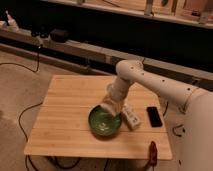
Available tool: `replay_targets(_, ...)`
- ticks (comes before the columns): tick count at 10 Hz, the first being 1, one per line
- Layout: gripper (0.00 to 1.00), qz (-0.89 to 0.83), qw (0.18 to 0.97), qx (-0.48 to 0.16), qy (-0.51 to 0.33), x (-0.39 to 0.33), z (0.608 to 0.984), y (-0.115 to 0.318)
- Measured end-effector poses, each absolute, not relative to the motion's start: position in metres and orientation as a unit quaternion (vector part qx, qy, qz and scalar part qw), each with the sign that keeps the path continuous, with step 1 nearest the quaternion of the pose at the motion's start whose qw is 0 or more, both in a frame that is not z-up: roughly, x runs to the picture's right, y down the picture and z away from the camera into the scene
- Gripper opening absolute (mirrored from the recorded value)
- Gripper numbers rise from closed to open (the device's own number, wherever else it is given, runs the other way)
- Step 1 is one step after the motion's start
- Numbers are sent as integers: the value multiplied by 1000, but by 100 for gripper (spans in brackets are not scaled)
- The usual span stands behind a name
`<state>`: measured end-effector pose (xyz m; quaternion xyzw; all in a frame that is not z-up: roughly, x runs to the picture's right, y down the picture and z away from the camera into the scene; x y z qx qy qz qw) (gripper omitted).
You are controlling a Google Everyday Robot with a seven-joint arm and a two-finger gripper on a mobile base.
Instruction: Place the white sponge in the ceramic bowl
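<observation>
Nearest us, a red-handled tool (152, 151) lay at the edge of the wooden slatted tabletop (65, 117). Just beyond sat the ceramic bowl (104, 122), round, glossy green. The hand (111, 107) hovered over its one-o'clock rim; we could not tell its grip, nor see the white sponge. At three o'clock lay a narrow white bar (131, 116), then a black phone (154, 116).
</observation>
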<state>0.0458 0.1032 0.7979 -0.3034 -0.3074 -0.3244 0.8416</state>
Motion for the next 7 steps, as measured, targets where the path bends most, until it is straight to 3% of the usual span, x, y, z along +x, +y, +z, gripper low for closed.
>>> replay_targets(7,80,-353,821,-324,-310,23,807,111)
